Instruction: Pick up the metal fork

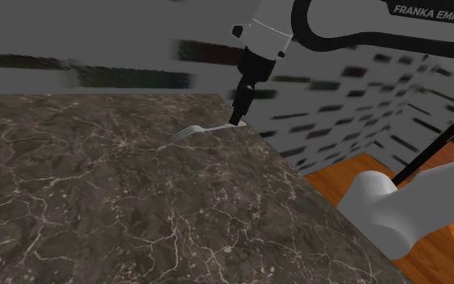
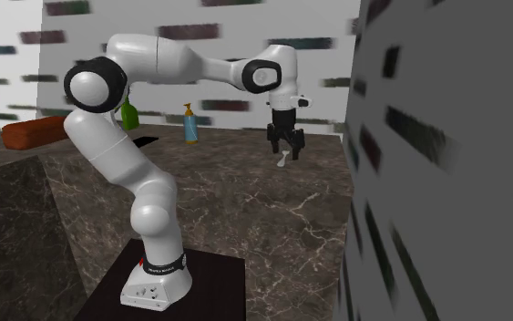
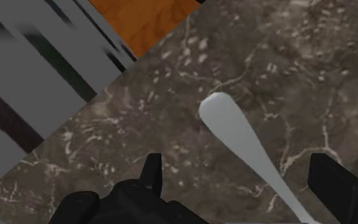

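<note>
We noted fork flat on marbled worktop, upper centre of shoulder view, near worktop's right edge. Claw over handle end, fingers apart, handle between them, untouched. We judged: descend straight, keep handle centred, close squarely.

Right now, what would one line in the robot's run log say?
gripper: open, straddling fork handle | fork: lying on marbled counter near its edge, not yet gripped | stage: pre-grasp
</note>
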You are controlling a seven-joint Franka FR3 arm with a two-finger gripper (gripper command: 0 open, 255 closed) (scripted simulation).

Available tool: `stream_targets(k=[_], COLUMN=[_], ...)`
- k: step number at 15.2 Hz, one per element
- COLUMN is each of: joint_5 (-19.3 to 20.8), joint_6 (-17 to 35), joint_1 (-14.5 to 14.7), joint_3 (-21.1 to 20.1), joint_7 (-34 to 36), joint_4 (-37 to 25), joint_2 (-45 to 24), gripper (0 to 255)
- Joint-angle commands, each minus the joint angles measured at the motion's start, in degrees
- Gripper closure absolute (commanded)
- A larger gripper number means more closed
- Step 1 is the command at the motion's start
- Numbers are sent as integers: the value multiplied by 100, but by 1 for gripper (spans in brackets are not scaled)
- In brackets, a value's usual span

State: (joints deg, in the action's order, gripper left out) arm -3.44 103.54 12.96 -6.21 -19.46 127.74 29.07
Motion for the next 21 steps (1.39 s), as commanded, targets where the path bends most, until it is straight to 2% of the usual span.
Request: stream_targets(k=[1, 6, 14, 16, 17, 21], joint_5=[17, 99, 92, 92, 94, 94], joint_6=[149, 447, 1048, 1048, 1046, 1041], joint_1=[162, 539, 573, 573, 571, 571], joint_3=[-148, -530, -582, -582, -582, -581], joint_7=[-172, -562, -570, -570, -570, -571], joint_4=[-155, -509, 48, 48, 34, 30], joint_2=[-189, -574, -602, -602, -615, -614], gripper=[0, 0, 0, 0, 255, 255])
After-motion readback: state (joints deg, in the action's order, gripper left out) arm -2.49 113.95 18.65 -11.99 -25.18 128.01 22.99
